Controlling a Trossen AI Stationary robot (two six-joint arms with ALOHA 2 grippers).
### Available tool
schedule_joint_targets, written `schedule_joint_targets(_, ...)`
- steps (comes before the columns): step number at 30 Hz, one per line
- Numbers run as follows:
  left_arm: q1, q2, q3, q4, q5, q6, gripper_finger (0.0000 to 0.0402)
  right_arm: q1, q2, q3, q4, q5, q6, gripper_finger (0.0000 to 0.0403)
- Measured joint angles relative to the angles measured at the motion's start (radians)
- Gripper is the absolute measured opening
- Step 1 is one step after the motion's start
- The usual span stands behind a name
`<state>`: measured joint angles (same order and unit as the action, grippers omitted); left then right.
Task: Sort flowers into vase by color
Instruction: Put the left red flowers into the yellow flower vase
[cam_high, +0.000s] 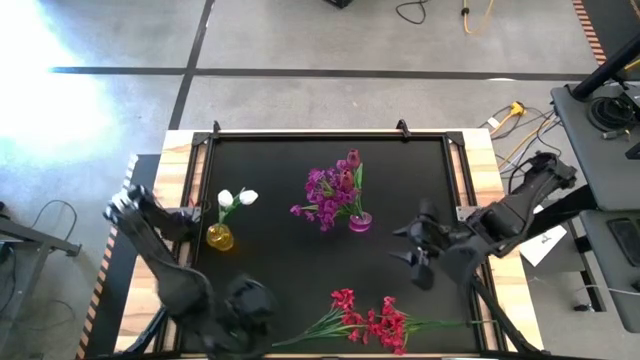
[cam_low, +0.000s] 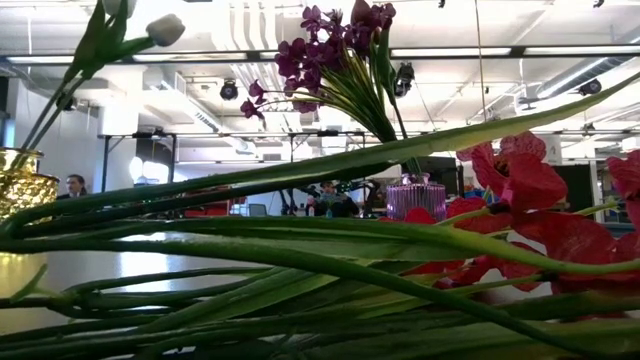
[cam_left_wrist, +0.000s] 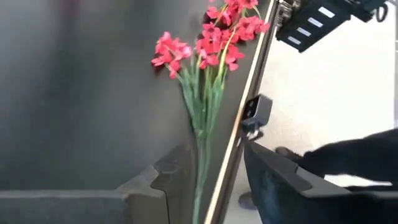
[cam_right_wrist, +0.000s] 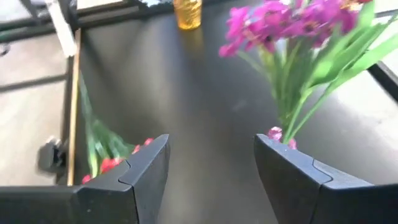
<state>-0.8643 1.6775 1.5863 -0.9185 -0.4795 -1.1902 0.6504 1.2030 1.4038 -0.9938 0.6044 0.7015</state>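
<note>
Both the left gripper (cam_high: 248, 300) and right gripper (cam_high: 418, 255) hover spread and empty near the loose red-blossomed, green-stalked artificial stems (cam_high: 372, 322) on the black tabletop (cam_high: 280, 260).

The worktop (cam_high: 270, 270) is showing a matt black top framed by pale bare wood, the yellow vase (cam_high: 220, 237) and pink vase (cam_high: 360, 222) are gleaming like clear glass, and the right tool (cam_right_wrist: 211, 180) is looking like dull dark plastic.
</note>
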Motion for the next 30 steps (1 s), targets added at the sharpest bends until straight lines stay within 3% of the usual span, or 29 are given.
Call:
schedule_joint_targets(8, 0.079, 0.344, 0.287, -0.107, 0.127, -0.080, 0.0139, 0.211, 0.001, -0.003, -0.035, -0.002, 0.101, 0.0224)
schedule_joint_targets(15, 0.122, 0.617, 0.560, -0.185, 0.206, -0.106, 0.0210, 0.431, 0.028, -0.026, -0.060, 0.058, 0.304, 0.0224)
schedule_joint_targets(19, 0.170, 0.770, 0.751, -0.334, 0.264, -0.056, 0.0242, 0.527, 0.061, -0.028, -0.060, 0.112, 0.402, 0.0224)
schedule_joint_targets(24, 0.222, 0.803, 0.691, -0.233, 0.334, 0.002, 0.0240, 0.590, 0.104, -0.029, -0.062, 0.113, 0.515, 0.0224)
schedule_joint_targets(30, 0.253, 0.808, 0.660, -0.232, 0.332, 0.044, 0.0216, 0.630, 0.151, -0.030, -0.065, 0.102, 0.598, 0.0224)
